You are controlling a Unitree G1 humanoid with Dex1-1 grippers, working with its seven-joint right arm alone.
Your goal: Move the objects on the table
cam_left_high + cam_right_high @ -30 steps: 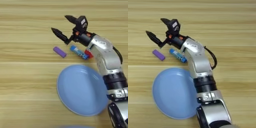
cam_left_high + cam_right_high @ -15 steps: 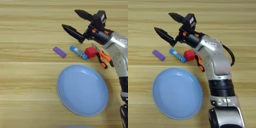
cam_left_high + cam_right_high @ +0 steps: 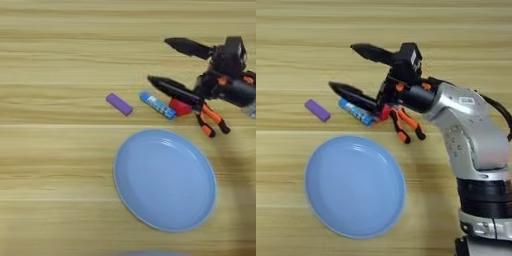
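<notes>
A small blue tube (image 3: 157, 105) with a white label lies on the wooden table (image 3: 50, 190), slanted. Left of it rests a flat purple block (image 3: 119, 104). The large round light-blue plate (image 3: 165, 180) sits in front of both. My right gripper (image 3: 157, 62) hovers open, its two black fingers spread wide. The lower finger (image 3: 353, 93) reaches over the tube's right end; the upper finger (image 3: 371, 51) points left farther back. Nothing is held between them.
A small red block (image 3: 180, 107) lies right of the tube, under the lower finger. Orange-handled pliers (image 3: 210, 120) lie beside it. My silver forearm (image 3: 476, 145) comes in from the lower right.
The gripper and arm have drawn back to the right, still open. The tube, purple block and plate keep their places relative to each other.
</notes>
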